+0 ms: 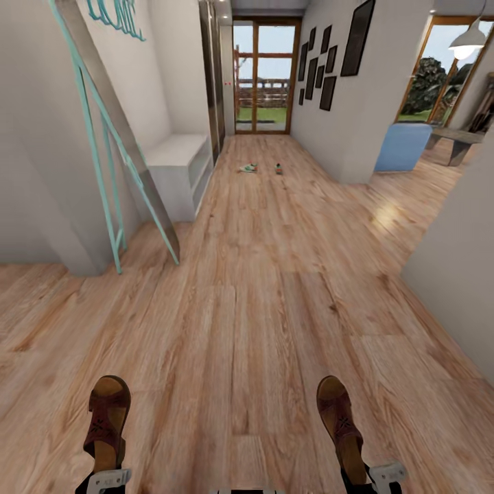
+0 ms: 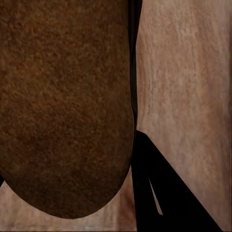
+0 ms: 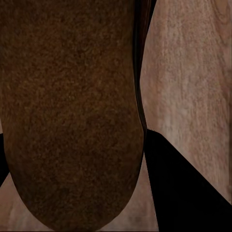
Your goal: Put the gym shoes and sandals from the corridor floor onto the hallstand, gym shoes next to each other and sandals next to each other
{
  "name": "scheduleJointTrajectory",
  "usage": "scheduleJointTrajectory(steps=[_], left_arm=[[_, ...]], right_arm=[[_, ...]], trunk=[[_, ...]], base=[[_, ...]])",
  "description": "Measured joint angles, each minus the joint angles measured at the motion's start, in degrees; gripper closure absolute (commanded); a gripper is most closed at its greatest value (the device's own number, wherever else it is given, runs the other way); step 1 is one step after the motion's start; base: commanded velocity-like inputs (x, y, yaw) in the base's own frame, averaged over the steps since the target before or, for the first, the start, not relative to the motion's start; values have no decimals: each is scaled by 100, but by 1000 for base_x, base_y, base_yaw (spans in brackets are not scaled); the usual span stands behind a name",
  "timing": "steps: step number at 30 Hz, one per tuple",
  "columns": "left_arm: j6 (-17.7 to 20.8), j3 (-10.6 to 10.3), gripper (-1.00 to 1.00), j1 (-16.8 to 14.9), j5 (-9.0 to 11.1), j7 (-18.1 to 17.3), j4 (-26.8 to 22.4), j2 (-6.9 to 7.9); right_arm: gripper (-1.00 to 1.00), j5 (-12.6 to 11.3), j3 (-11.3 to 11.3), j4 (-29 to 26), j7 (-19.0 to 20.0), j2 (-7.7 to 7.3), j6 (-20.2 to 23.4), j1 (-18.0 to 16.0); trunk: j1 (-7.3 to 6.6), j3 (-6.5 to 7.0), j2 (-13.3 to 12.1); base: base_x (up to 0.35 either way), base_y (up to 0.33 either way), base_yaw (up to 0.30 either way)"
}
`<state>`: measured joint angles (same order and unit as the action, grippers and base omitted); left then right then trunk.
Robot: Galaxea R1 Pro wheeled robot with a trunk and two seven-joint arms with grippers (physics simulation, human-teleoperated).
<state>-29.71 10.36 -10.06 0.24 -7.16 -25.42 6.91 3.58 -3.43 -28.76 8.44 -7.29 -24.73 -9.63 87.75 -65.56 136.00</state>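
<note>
Corridor floor (image 1: 274,288): wood planks, running to a glazed door. Hallstand (image 1: 180,168): against the left wall, at the near end of the corridor. Gym shoes (image 1: 248,167) and (image 1: 278,168): on the floor beyond it, slightly apart. Left sandal (image 1: 106,418): grasped at the heel by the left gripper (image 1: 108,478). Right sandal (image 1: 342,425): likewise grasped by the right gripper (image 1: 384,473).

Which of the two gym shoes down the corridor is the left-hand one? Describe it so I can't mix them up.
Look down the wood floor toward the glass door at the corridor's end. Two small gym shoes lie on the floor short of it, past the light grey bench on the left wall. The left one is nearer that bench and looks wider and paler; the right shoe looks narrow.
</note>
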Motion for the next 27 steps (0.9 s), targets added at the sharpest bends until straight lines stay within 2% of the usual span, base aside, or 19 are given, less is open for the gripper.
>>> scheduleJointTrajectory(steps=[15, 27], left_arm=[[0, 6, 100, 8, 7, 0, 0, 7], [0, 9, 100, 8, 8, 0, 1, 7]], right_arm=[[100, 1, 2, 6, -4, 35, 0, -2], [100, 0, -7, -2, -8, 49, 0, -1]], trunk=[[0, 102, 0], [-1, 178, 0]], base=[[-231, -200, 191], [-141, -245, 165]])
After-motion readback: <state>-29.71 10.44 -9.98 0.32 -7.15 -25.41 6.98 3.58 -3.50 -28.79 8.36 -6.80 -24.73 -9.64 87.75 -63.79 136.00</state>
